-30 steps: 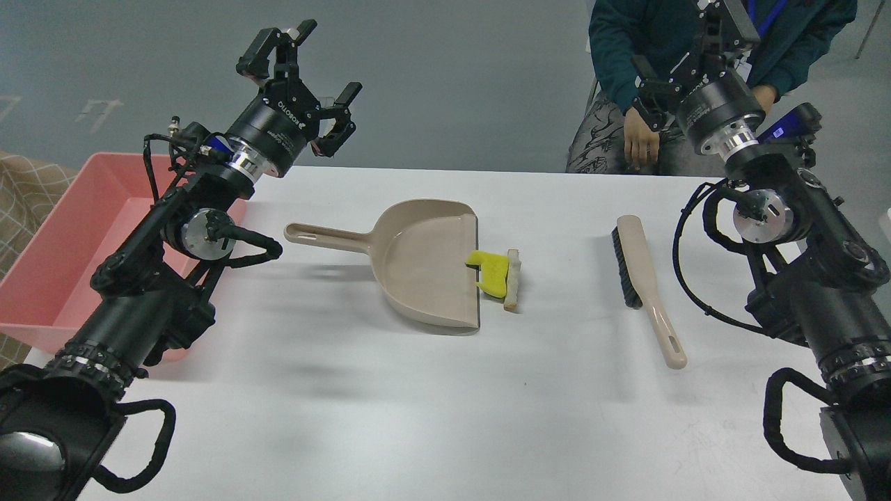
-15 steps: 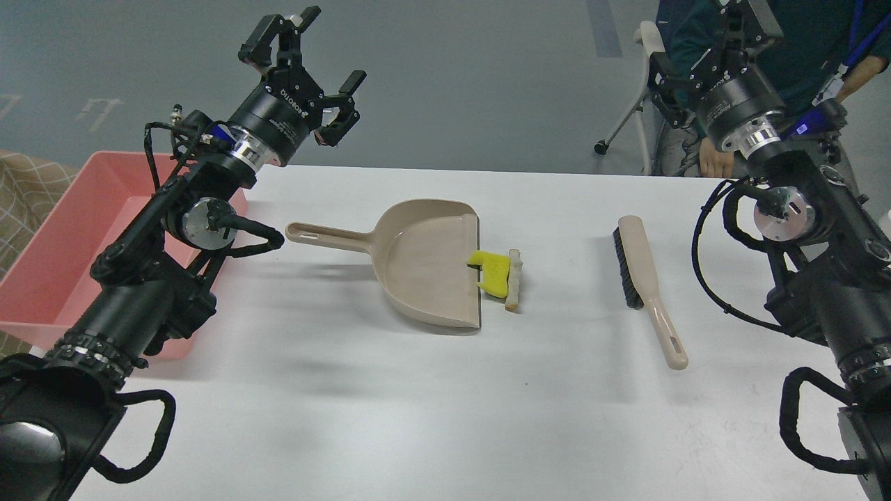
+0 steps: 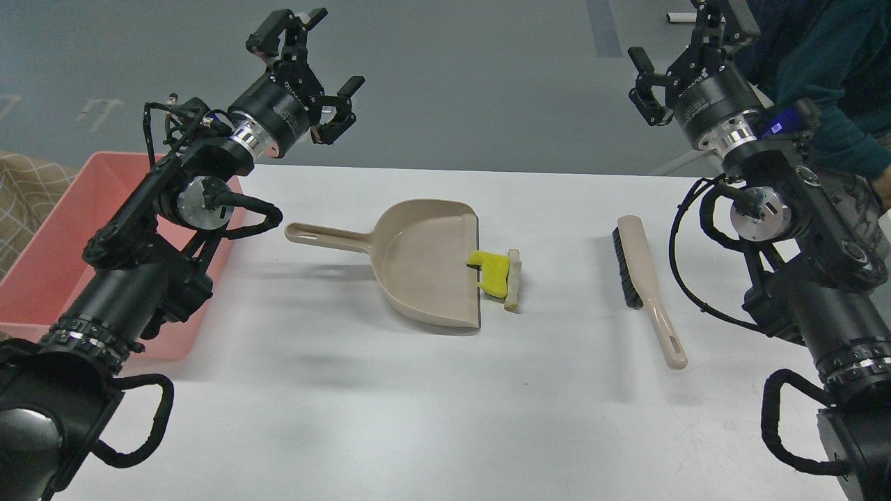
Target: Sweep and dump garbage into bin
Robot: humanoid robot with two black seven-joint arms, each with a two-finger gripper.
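Arms raised; left hand [image 3: 311, 66], right hand [image 3: 679, 42] spread, empty.

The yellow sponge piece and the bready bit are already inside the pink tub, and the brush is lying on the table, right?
Not quite. The head view shows the yellow sponge piece and the bready bit lying on the table at the dustpan's open edge; the pink tub stands far left. The brush does lie on the table.

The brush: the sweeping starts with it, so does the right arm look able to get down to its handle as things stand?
Probably yes. The brush lies alone on the table, handle end nearest the right arm, nothing on it or touching it. The right gripper is raised, open and empty.
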